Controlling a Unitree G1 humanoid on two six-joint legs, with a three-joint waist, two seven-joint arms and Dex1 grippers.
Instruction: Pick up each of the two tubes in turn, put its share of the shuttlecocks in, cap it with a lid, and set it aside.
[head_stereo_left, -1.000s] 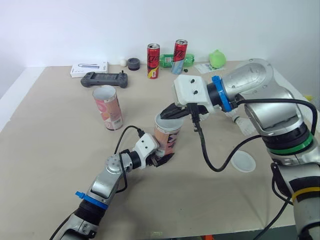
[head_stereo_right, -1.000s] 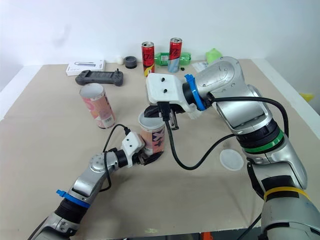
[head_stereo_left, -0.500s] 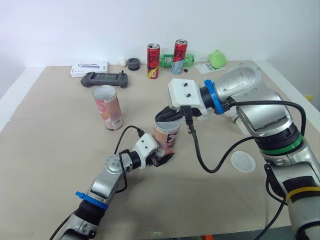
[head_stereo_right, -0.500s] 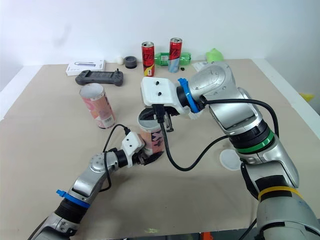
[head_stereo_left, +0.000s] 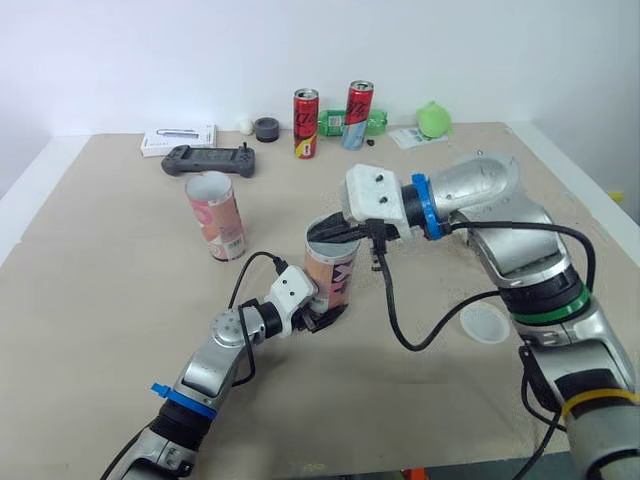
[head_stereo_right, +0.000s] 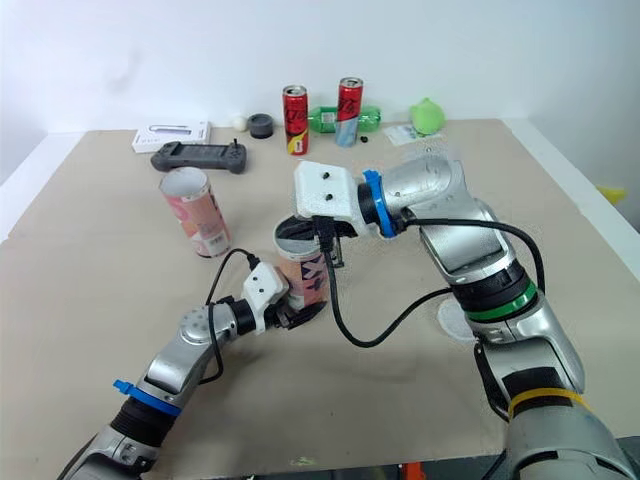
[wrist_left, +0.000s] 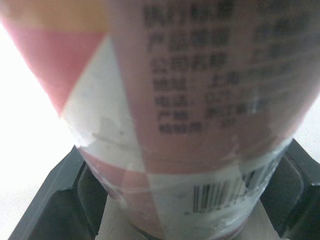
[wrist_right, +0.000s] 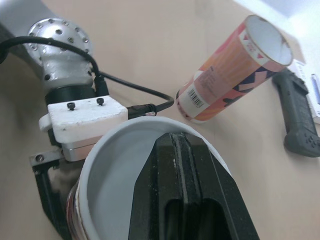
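- Centrally, on the tabletop (head_stereo_left: 100, 300), one tube (head_stereo_left: 332, 268) stands upright, its pink and white printed label facing the near edge.
- The left end effector (head_stereo_left: 320, 318) pinches this tube low down, near the base; the left wrist view shows a black finger (wrist_left: 60, 205) on either side of the barcode end.
- A white lid (wrist_right: 117, 175) with a raised rim sits on the tube's mouth.
- The right end effector (wrist_right: 175, 144) reaches in from the right edge side and lies across the top of that lid, its two fingers pressed together with nothing between them.
- The second tube (head_stereo_left: 216, 213) stands upright and open-mouthed, well apart, toward the far left corner.
- A loose lid (head_stereo_left: 484, 322) lies flat near the right edge, clear of both tubes.
- Along the far edge sit a dark game controller (head_stereo_left: 209, 158), a white box (head_stereo_left: 179, 138) just behind it, and two red cans (head_stereo_left: 306, 122) standing side by side.
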